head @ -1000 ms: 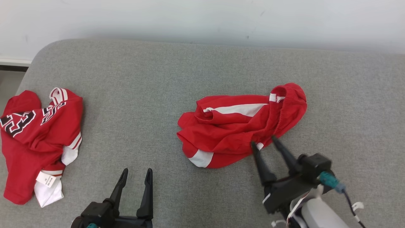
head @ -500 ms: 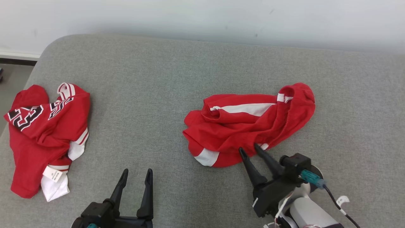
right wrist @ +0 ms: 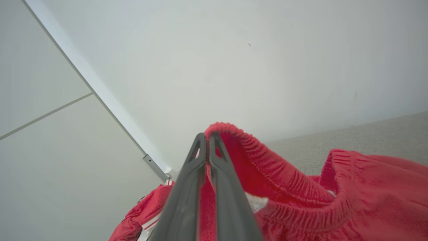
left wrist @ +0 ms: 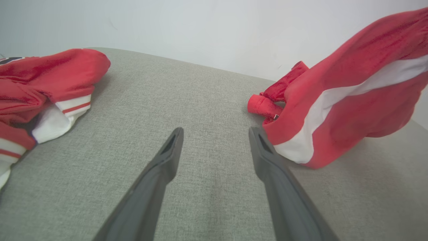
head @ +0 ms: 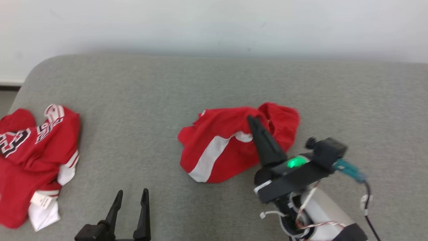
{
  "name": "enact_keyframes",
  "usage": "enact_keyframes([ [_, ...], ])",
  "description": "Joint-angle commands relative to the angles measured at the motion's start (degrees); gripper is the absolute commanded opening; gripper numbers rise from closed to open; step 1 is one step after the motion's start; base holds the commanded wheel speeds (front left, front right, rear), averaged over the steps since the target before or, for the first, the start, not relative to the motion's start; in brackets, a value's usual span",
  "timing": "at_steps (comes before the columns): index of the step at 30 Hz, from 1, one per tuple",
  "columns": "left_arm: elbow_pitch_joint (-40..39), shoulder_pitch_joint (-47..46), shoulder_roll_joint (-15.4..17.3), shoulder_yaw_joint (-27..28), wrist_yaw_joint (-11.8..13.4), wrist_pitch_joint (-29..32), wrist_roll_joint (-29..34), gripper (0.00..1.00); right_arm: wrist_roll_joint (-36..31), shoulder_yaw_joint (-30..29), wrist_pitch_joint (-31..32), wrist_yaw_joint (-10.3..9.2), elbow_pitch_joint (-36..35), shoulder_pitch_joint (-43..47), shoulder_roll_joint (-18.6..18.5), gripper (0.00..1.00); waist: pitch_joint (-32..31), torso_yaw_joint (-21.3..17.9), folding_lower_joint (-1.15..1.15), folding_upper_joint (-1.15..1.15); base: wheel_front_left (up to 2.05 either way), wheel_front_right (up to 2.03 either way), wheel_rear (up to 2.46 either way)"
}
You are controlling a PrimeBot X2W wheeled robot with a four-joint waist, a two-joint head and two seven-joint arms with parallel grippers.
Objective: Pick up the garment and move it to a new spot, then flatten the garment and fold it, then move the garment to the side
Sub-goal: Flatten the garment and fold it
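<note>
Red shorts (head: 217,150) now partly aloft, waistband (right wrist: 254,147) in the right end effector (head: 250,117).

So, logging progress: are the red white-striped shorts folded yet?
Not folded: the red white-striped shorts hang crumpled, pinched in the shut right gripper.

You are looking at a plain room, maybe in a home. You can see a big soft grey cushion (head: 133,100) with round corners, like a sofa seat or a bed, pushed up to a bare white wall (head: 214,23). Clothes lie on it: red shorts (head: 230,160) and a red jersey (head: 30,157) with numbers. You cannot tell more about the room.
</note>
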Motion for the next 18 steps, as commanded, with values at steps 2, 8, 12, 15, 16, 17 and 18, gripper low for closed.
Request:
enact_keyframes([
  [2, 0.02, 0.64, -0.04, 0.34, -0.20, -0.20, 0.46, 1.00, 2.92, -1.09, -0.02, 0.17, -2.04, 0.72, -0.25, 0.00, -2.25, -3.21, 0.00, 0.00, 0.00, 0.00, 0.00],
  [8, 0.03, 0.83, -0.04, 0.42, -0.50, -0.20, 0.26, 1.00, 8.94, -7.18, -0.02, 0.17, -4.32, 2.29, -3.89, 0.00, -1.78, -5.98, 0.00, 0.00, 0.00, 0.00, 0.00],
  [12, 0.06, -0.54, -0.03, -0.61, -0.65, -0.20, 0.07, 1.00, 7.86, -11.56, -0.02, 0.17, 3.39, 2.22, -5.53, 0.00, -0.32, -5.61, 0.00, 0.00, 0.00, 0.00, 0.00],
  [15, 0.01, -1.77, -0.03, -1.77, -0.76, -0.20, -0.08, 1.00, 5.33, -13.39, 0.18, 0.17, 11.15, 0.25, -6.38, 0.00, 1.26, -4.62, 0.00, 0.00, 0.00, 0.00, 0.00],
  [16, 0.09, -2.06, -0.03, -2.15, -0.78, -0.20, -0.04, 1.00, 3.71, -13.74, 0.07, 0.17, 13.83, -0.73, -6.78, 0.00, 1.90, -4.21, 0.00, 0.00, 0.00, 0.00, 0.00],
  [17, 0.16, -2.36, -0.03, -2.53, -0.64, -0.20, -0.03, 1.00, 2.92, -14.03, 0.04, 0.17, 16.56, -1.63, -6.91, 0.00, 2.38, -3.81, 0.00, 0.00, 0.00, 0.00, 0.00],
  [18, 0.20, -2.61, -0.03, -2.89, -0.63, -0.20, 0.04, 1.00, 2.09, -14.26, 0.04, 0.18, 19.29, -2.37, -6.89, 0.00, 2.89, -3.35, 0.00, 0.00, 0.00, 0.00, 0.00],
])
